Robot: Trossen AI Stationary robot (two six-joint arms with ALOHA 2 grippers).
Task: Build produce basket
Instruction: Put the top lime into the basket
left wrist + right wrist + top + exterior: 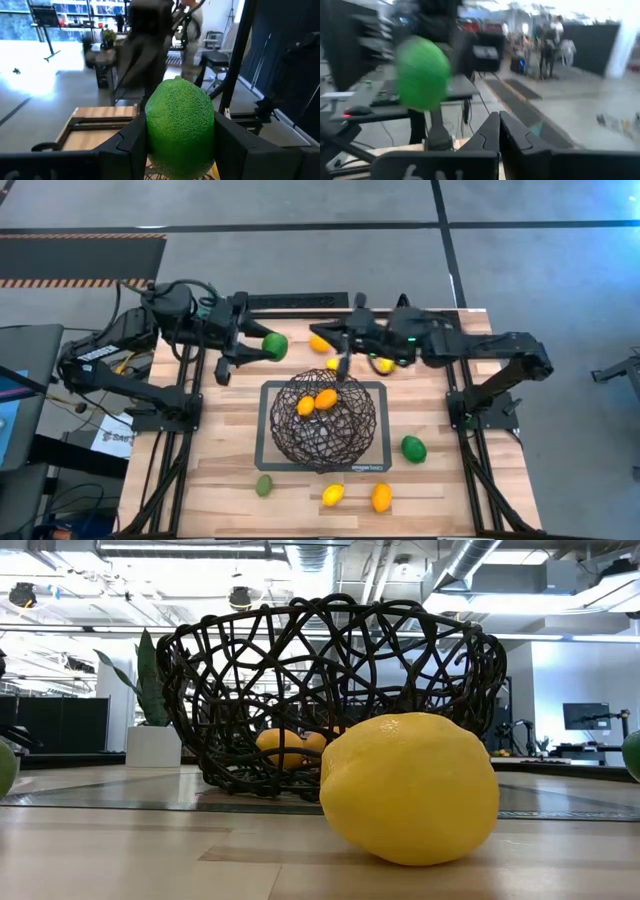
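So the left gripper [262, 348] is clamped on a round, bumpy bright-green fruit [274, 346], holding it up in the air beyond the far rim of the round dark brown open-weave wire basket [322, 420]. In the left wrist view you can see that green fruit [180, 127] wedged right between the two dark fingers [131, 142].

The right gripper [342, 366] is pointing sideways just over the basket's far edge, and its fingers [512, 135] are pressed together with nothing between them. From its wrist camera the green fruit [422, 73] shows up blurry, farther off.

The basket sits on a flat grey-framed rectangular mat [271, 455] in the middle of the light wooden slat table [450, 480]. Two orange fruits [316, 402] lie inside it, touching each other.

The rest of the produce is scattered on the table: an orange-yellow one [319, 344] and two yellow ones [384, 365] at the far side, partly hidden under the right arm, a dark green one [413, 448] just beside the mat on the right, and a small green one [264, 485], a yellow lemon [333, 495] and an orange one [381, 497] along the near side. That yellow lemon [410, 788] fills the low view, in front of the basket [335, 690].
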